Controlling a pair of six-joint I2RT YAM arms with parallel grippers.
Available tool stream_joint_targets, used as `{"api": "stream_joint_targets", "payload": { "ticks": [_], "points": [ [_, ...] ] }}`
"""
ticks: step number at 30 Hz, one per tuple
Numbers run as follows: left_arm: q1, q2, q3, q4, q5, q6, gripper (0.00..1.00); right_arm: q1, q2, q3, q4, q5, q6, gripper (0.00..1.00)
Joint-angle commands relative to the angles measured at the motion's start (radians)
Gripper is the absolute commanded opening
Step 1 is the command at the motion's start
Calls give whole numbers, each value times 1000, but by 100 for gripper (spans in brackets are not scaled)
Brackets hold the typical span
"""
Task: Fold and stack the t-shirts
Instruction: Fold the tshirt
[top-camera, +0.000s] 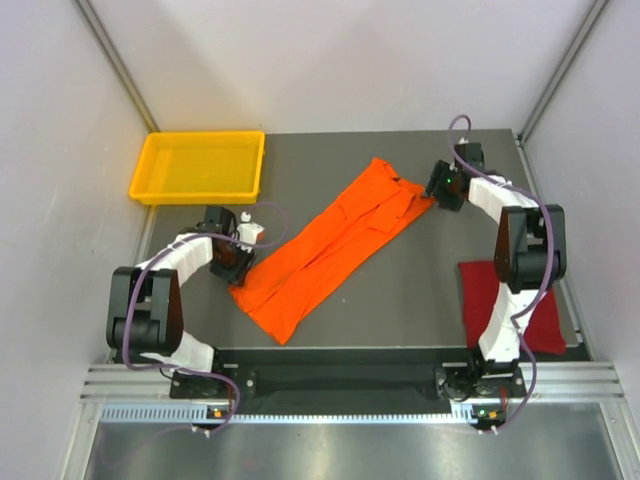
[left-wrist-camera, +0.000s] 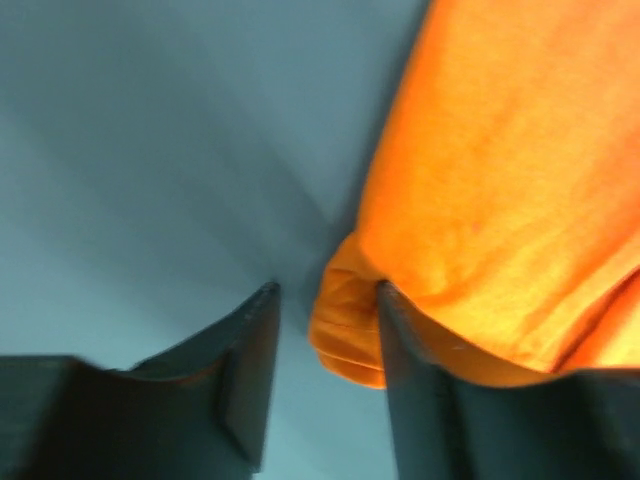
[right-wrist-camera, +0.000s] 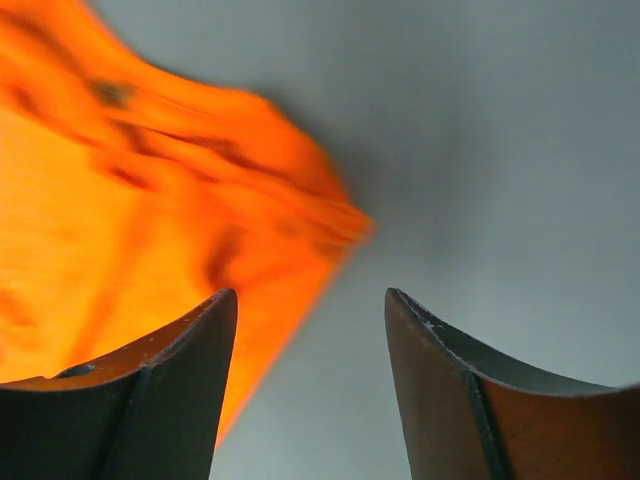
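Across the table (top-camera: 400, 300), orange t-shirt (top-camera: 335, 245) lies folded long, corner to corner
Jaws apart, left gripper (top-camera: 234, 262) and right gripper (top-camera: 437, 190) flank its ends; limp, light cloth, likely best pinched at doubled corners; dark red t-shirt (top-camera: 476, 292) by right edge

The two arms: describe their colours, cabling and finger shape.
Left arm and right arm alike: white link shells between bulky black joints, a grey-purple cable looping along each. Left end effector and right end effector each carry two dark, curved fingers tapering to tips.
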Motion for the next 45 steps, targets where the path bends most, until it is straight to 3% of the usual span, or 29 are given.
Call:
{"api": "stream_joint_targets", "payload": {
  "ticks": [1,5,6,7,11,16,23,27,30,31,34,35,36,37,45],
  "points": [
    [-27,40,-71,10,34,11,45,-26,29,-59,100,-53,52,60],
    [-65,5,-105,-8,86,37,29,-29,99,-28,124,-124,76,45],
    [-77,-15,-114,-5,82,40,27,-31,118,-28,136,-129,85,39],
    [-106,-22,-130,-7,78,45,25,-34,128,-27,162,-136,104,26],
    [-186,-56,-156,-11,71,63,0,-39,216,43,193,-178,141,1],
    [-313,-44,-127,-37,135,86,0,-36,363,241,198,-216,208,0],
    [-573,48,-50,-31,210,74,0,29,645,752,66,-207,253,0],
    [-666,135,48,-41,293,23,1,40,710,795,144,-207,342,11],
    [-752,162,84,-47,309,19,9,41,696,798,150,-196,363,30],
    [-758,154,81,-57,298,22,13,40,681,797,105,-181,343,44],
    [-760,78,62,-85,249,32,32,17,565,714,55,-91,308,59],
    [-758,21,56,-102,226,28,38,-5,519,603,73,-69,309,61],
    [-758,-7,45,-111,198,23,53,-17,426,544,116,-58,317,64],
    [-758,-31,44,-123,127,17,57,-32,378,489,129,-51,314,66],
    [-739,-206,-4,-197,-84,-86,61,29,-158,-72,111,-41,159,68]
  ]
}}
